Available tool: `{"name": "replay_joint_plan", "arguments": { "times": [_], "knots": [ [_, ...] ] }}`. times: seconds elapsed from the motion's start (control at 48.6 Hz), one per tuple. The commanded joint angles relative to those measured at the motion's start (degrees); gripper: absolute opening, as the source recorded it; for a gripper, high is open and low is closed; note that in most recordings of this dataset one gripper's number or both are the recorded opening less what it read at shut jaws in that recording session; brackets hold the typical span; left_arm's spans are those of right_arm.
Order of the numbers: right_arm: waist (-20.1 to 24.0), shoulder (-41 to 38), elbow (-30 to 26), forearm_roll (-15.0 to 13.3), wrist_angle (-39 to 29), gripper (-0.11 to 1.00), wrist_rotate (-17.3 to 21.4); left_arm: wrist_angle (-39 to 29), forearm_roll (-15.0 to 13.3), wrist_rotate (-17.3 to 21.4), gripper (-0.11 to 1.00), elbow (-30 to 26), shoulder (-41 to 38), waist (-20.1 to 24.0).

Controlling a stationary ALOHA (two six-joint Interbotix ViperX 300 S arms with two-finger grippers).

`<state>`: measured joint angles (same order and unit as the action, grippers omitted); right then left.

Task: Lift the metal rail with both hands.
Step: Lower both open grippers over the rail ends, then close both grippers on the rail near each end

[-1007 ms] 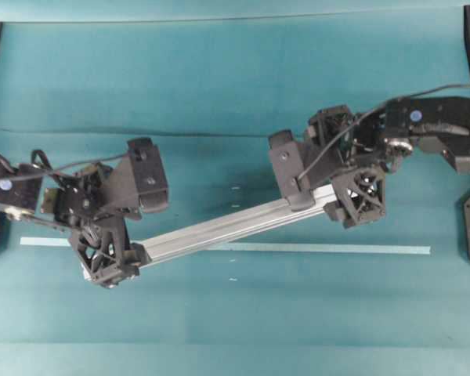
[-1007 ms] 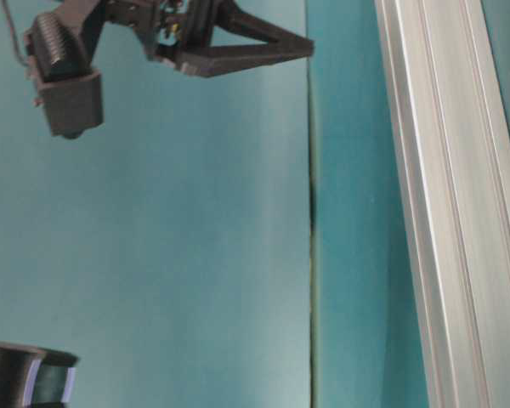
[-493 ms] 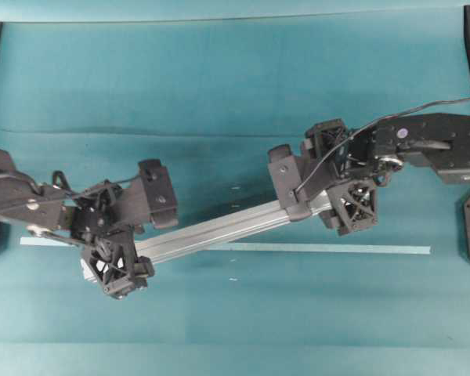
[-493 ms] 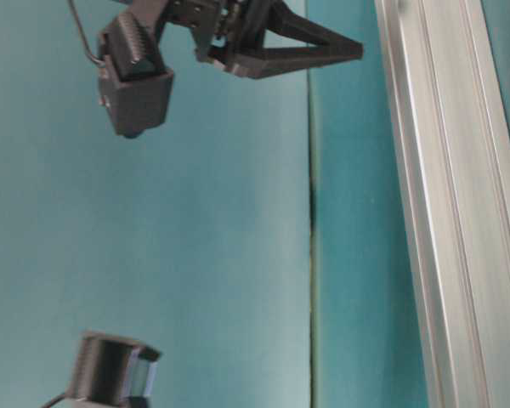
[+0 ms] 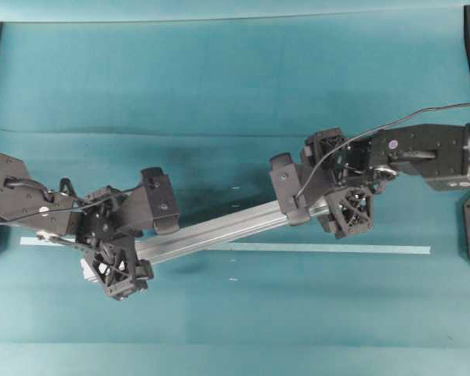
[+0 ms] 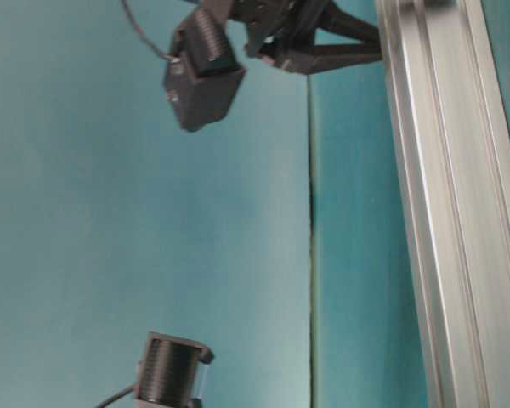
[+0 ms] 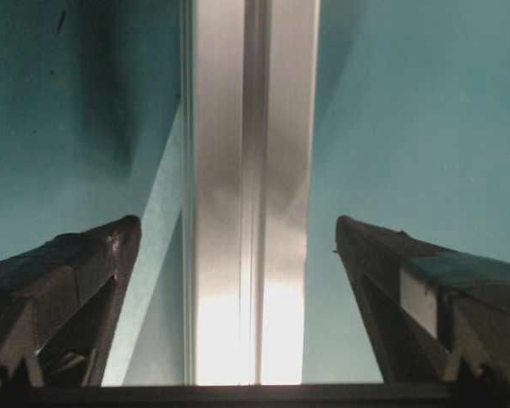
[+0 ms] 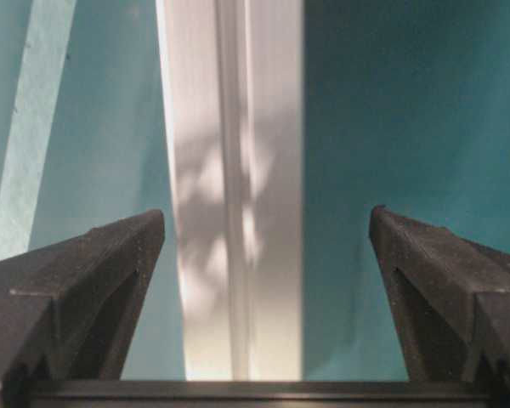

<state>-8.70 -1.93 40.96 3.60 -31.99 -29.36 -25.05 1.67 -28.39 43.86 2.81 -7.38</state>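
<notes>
Teal table (image 5: 235, 78) carries the metal rail (image 5: 219, 229); left gripper (image 5: 137, 243) and right gripper (image 5: 321, 200) straddle it, jaws spread wide.

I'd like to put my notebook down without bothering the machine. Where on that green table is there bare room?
Bare: the wide band of the table above both arms, and the strip below the pale tape strip. Crowded: the middle, where the metal rail lies slanted, the open left gripper straddling one end and the open right gripper the other.

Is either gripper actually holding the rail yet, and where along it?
Nothing is held. The left gripper and right gripper straddle the metal rail near its ends, jaws open.
</notes>
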Motion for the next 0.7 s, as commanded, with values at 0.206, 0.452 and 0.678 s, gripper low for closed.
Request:
{"name": "replay_joint_plan", "arguments": {
  "times": [0.206,0.452,0.678],
  "knots": [
    [-0.1,-1.0,0.6,0.0,1.7,0.98,0.1,4.3,0.0,-0.1,0.99,1.2,-2.4,-0.3],
    [-0.2,-1.0,0.6,-0.1,1.8,0.97,0.4,4.5,0.0,-0.1,0.99,1.1,-2.5,-0.2],
    [-0.2,-0.9,0.6,0.0,1.6,0.88,0.3,4.8,0.0,-0.1,0.81,0.9,-2.5,-0.2]
  ]
}}
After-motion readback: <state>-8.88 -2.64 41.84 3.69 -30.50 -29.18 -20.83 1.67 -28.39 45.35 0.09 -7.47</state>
